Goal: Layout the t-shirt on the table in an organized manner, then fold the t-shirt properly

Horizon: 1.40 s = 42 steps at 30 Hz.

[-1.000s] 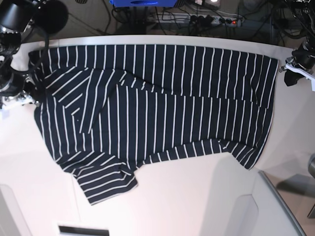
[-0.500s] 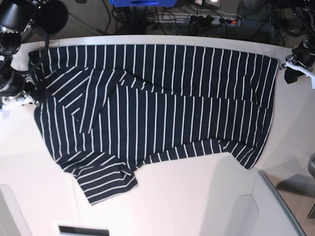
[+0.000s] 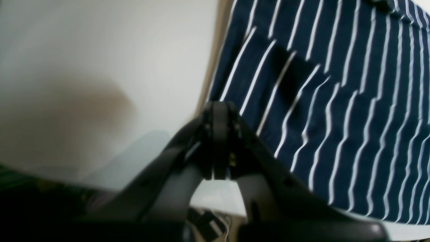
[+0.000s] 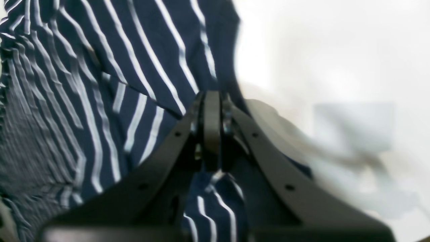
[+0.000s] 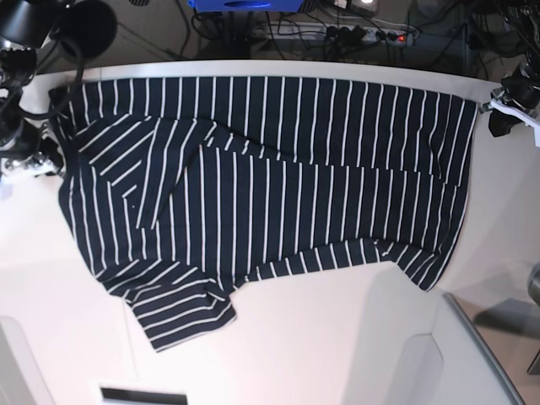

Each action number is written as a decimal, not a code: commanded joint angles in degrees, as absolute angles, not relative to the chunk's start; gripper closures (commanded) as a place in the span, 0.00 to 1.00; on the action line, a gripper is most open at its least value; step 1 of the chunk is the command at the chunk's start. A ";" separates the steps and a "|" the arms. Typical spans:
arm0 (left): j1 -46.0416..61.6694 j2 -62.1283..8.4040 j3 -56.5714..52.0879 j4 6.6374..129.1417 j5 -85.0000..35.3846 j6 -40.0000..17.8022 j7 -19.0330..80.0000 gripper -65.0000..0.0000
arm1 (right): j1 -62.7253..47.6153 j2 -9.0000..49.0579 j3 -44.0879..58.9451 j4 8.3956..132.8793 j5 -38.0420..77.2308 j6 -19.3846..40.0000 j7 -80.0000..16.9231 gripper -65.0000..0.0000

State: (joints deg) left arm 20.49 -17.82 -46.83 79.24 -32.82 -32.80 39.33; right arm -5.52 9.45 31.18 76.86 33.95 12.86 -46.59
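Note:
The dark navy t-shirt (image 5: 270, 186) with thin white stripes lies spread across the white table (image 5: 321, 337), one sleeve folded over near the front left. My left gripper (image 5: 496, 125) hovers at the shirt's far right corner. In the left wrist view this gripper (image 3: 218, 111) is shut and empty, over bare table (image 3: 100, 50) just beside the t-shirt's edge (image 3: 336, 101). My right gripper (image 5: 52, 156) sits at the shirt's left edge. In the right wrist view it (image 4: 211, 97) is shut, above the t-shirt's border (image 4: 100, 84), with no fabric visible between its tips.
Beyond the table's curved far edge lie cables and a power strip (image 5: 371, 35). A raised pale panel (image 5: 472, 354) stands at the front right. White tabletop (image 4: 336, 50) stretches away from the shirt's left side.
My left gripper has drifted slightly, still beside the shirt's right corner. The right arm has shifted a little towards the far edge. The shirt lies as before.

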 commanded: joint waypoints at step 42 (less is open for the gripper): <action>22.37 -12.53 -39.08 86.20 -8.48 -40.00 20.97 1.00 | -14.64 12.44 -0.48 87.34 11.21 -0.48 -30.02 1.00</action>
